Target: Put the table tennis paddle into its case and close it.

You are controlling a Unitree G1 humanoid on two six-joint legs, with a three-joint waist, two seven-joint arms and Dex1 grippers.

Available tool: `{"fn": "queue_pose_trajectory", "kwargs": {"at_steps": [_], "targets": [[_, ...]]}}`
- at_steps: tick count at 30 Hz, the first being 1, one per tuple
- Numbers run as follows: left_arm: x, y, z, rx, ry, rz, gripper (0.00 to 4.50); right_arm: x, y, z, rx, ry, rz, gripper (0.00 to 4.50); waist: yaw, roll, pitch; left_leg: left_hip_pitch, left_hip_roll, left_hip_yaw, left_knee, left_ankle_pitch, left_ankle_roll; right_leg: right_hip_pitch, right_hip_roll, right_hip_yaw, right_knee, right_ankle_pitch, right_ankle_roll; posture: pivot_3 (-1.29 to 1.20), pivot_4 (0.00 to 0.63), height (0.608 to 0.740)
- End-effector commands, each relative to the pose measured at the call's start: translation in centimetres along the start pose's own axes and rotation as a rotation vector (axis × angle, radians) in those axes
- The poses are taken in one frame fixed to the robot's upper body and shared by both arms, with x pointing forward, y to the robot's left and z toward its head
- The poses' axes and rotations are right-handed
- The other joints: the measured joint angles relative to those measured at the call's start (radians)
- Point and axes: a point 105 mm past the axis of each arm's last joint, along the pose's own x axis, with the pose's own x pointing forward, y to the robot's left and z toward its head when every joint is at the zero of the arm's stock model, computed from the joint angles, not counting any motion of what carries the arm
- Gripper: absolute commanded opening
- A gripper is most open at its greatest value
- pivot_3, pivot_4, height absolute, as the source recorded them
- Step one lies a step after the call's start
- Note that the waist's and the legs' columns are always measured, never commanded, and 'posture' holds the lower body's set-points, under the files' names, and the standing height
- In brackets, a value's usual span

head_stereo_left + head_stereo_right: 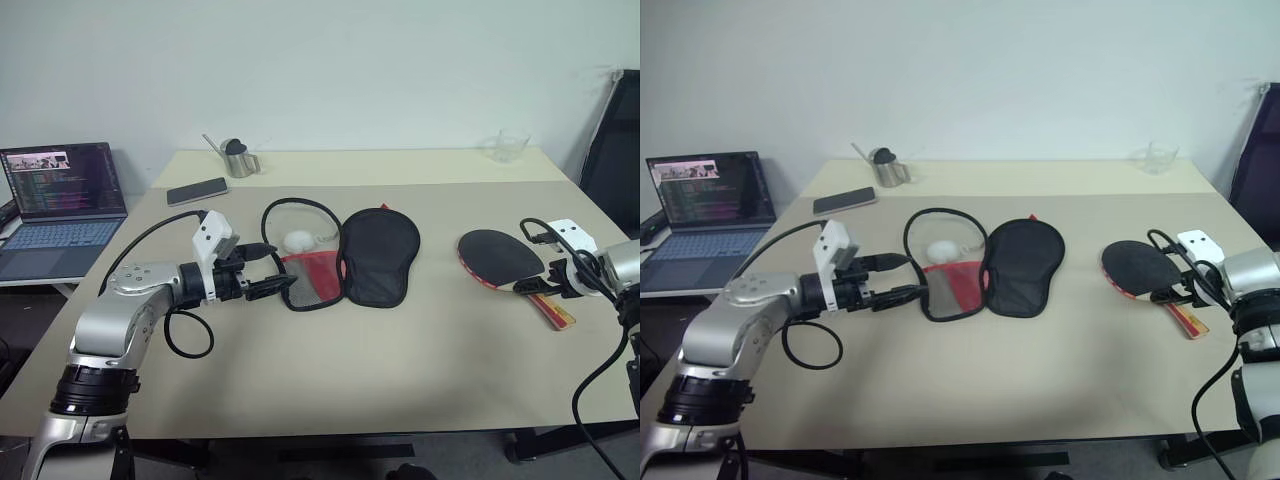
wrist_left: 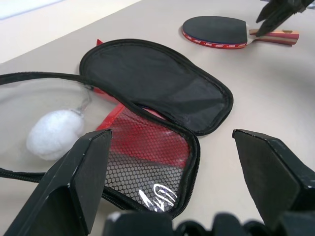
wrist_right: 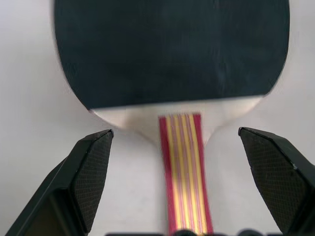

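1. Left gripper (image 1: pixel 290 287): fingers spread wide, holding nothing. It sits level at the near left edge of the case (image 1: pixel 340 257), fingertips just beside the zipper rim; contact can't be confirmed from the head views.
2. In the left wrist view the two black fingers (image 2: pixel 78 177) frame the red mesh pocket (image 2: pixel 147 157) of the case, with a clear gap only on the right side.
3. Case lies unzipped and folded open in the middle of the table (image 1: pixel 350 380): the clear-faced half with the white ball (image 1: pixel 298 241) lies on the left, the black half on the right.
4. Right gripper (image 1: pixel 545 282): fingers spread wide, nothing grasped. It points down over the paddle handle (image 3: pixel 184 172).
5. The right wrist view shows the handle centred between the fingers (image 3: pixel 91 172), with bare table on both sides, so no pinch.
6. Paddle (image 1: pixel 500 257) lies flat on the right side of the table, black face up, handle toward the near right edge, well apart from the case.
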Motion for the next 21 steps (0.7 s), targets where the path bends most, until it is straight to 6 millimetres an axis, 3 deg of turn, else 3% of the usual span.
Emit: {"fn": "queue_pose_trajectory", "kwargs": {"at_steps": [1, 11, 21], "targets": [[-0.5, -0.1, 1.4, 0.051, -0.047, 0.018, 4.26, -0.9, -0.7, 1.5, -0.025, -0.044, -0.034, 4.50, 0.000, 0.000, 0.000, 0.000, 0.000, 0.000, 0.000, 0.000, 0.000, 0.000, 0.000, 0.000, 0.000, 0.000, 0.000, 0.00, 0.150, 0.740], [-1.2, -0.2, 2.0, 0.068, -0.060, 0.067, 4.26, 0.7, 1.5, 2.1, -0.063, -0.031, 0.062, 4.50, -0.002, 0.000, 0.000, 0.000, 0.000, 0.000, 0.000, 0.000, 0.000, 0.000, 0.000, 0.000, 0.000, 0.000, 0.000, 0.00, 0.150, 0.740], [-2.6, -0.4, 1.6, 0.064, -0.035, 0.108, 4.26, 0.0, -0.2, 1.4, -0.063, 0.006, 0.001, 4.50, -0.002, 0.000, 0.000, 0.000, 0.000, 0.000, 0.000, 0.000, 0.000, 0.000, 0.000, 0.000, 0.000, 0.000, 0.000, 0.00, 0.150, 0.740]]}}
